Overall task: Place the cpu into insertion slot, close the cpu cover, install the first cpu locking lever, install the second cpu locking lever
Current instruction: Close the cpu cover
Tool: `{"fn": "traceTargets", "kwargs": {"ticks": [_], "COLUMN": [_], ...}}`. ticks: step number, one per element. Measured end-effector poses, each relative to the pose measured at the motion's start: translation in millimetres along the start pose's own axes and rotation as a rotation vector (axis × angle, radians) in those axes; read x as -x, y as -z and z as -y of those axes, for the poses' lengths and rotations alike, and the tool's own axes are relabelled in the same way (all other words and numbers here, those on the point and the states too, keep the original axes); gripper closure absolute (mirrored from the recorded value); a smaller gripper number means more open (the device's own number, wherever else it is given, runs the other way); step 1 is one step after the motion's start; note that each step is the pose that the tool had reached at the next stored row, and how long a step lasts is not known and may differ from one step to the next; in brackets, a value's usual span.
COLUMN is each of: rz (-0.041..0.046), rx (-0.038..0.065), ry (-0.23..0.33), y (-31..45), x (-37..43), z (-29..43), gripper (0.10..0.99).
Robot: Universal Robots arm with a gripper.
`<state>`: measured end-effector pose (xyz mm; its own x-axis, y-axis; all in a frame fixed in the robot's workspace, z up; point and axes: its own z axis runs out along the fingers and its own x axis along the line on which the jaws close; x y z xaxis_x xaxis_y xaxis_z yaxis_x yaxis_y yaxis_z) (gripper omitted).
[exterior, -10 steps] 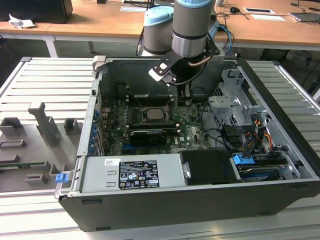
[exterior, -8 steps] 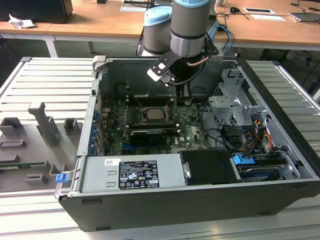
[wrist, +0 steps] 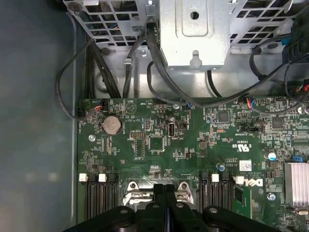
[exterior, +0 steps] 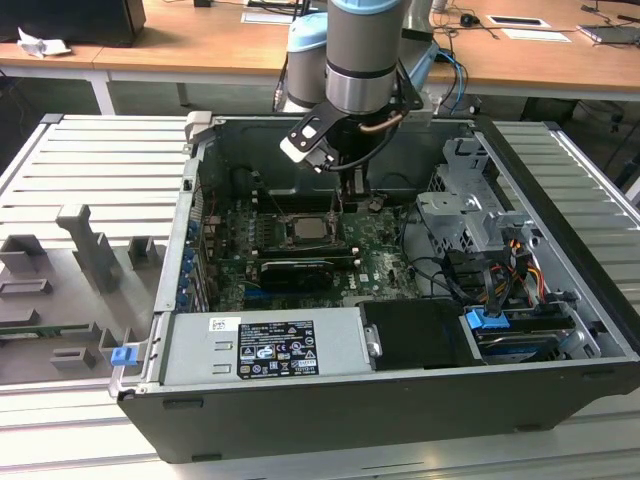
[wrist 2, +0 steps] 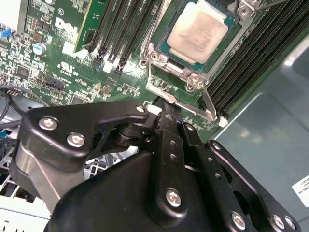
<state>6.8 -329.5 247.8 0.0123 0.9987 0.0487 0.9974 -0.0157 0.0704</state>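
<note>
The arm reaches down into the open case (exterior: pixel 330 410), with the gripper (exterior: pixel 347 188) hanging low over the board just behind the socket. In both wrist views the two fingers (wrist: pixel 159 193) lie pressed together, with nothing visible between them. Their tips sit right by a thin wire lever (wrist 2: pixel 207 101) at the socket's edge. Whether they touch it is hidden by the gripper's own black body (wrist 2: pixel 166 108).

The cpu (wrist 2: pixel 203 29) already sits in the slot (wrist 2: pixel 163 38), dull silver top up and a teal rim showing along two sides. In the exterior view it is a small grey square (exterior: pixel 307 229) in the middle of the board. The top of the second wrist view cuts off its far corner.

The cover (wrist 2: pixel 169 67) shows as a bright metal edge with screws along the chip's near side. I cannot say whether it lies fully flat, or whether the lever is hooked.

Memory slots (wrist 2: pixel 120 29) run along both sides of the socket. In the first wrist view the fingers hide most of the socket, and beyond it cables (wrist: pixel 159 63) loop under a metal cage (wrist: pixel 193 29).
</note>
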Motion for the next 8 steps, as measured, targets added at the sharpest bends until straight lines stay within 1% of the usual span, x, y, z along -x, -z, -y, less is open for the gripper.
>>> {"fn": "traceTargets", "kwargs": {"ticks": [8], "rz": [0.0000], "rx": [0.000], "ry": [0.000], "y": [0.3], "x": [0.1], "z": [4.7], "gripper": [0.980]}}
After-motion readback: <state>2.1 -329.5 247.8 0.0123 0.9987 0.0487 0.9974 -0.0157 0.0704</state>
